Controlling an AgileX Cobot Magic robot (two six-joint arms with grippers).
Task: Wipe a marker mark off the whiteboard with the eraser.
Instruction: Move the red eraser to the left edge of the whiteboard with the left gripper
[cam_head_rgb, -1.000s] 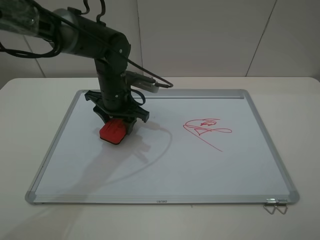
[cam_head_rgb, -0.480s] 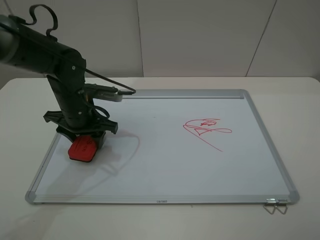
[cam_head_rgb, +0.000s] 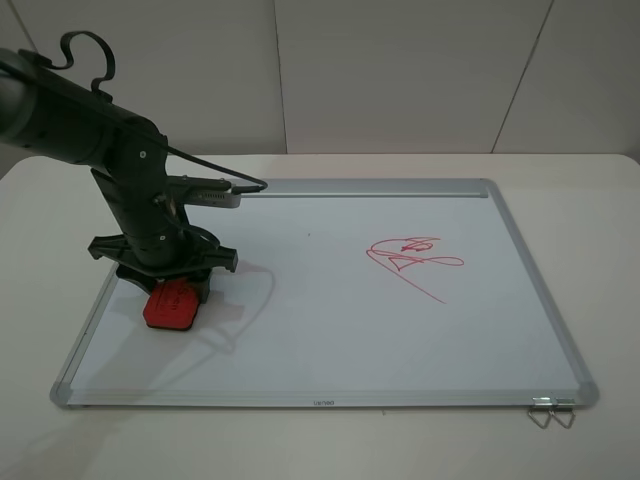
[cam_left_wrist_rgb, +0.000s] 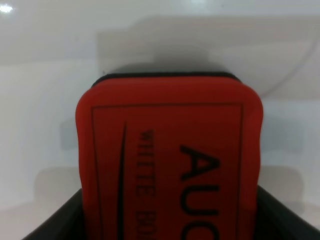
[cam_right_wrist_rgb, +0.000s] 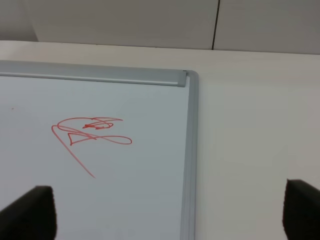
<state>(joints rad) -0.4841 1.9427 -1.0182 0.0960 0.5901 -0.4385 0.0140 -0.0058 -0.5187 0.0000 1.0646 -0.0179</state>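
The eraser (cam_head_rgb: 171, 304) is clamped in the left gripper (cam_head_rgb: 166, 283) and has slid from mid-board over to the left edge of the whiteboard (cam_head_rgb: 330, 340). No small mark shows there now, so it's probably wiped. The bigger red scribble (cam_head_rgb: 412, 260) sits untouched. Right gripper (cam_right_wrist_rgb: 170, 217) hangs open.

A wider red scribble (cam_head_rgb: 412, 262), white table (cam_head_rgb: 560, 170), and possibly binder clips (cam_head_rgb: 550, 412).

A cream-white table (cam_head_rgb: 590, 210) carries the whiteboard (cam_head_rgb: 330, 340), which lies flat on it and covers most of its top. A small metal binder clip (cam_head_rgb: 551, 411) lies on the table just beside the whiteboard's near right corner, touching the frame.
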